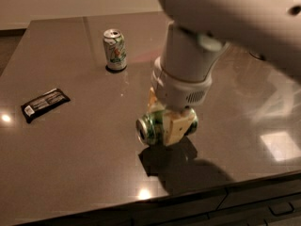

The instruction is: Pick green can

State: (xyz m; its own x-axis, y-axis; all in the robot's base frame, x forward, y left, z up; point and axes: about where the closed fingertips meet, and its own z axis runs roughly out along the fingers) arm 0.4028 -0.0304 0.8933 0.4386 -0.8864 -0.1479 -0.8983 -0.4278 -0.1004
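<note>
Wrapper (pixel 44 103), black, flat on brown table (pixel 70 173) at left | pale can (pixel 115 49) upright toward back, well apart from wrapper | green can (pixel 153 125) on its side near front edge, silver end facing left, shadow beneath | gripper (pixel 165 121) clamped on green can from above, cream fingers (pixel 178 128) either side | white arm (pixel 235 18) fills upper right

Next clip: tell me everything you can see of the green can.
The green can is dark green metal with pale swirls and silver ends. It is on its side, one end toward the camera, clamped across its middle by the gripper near the front edge of the table. Its shadow falls beneath; the can is lifted off the table.
</note>
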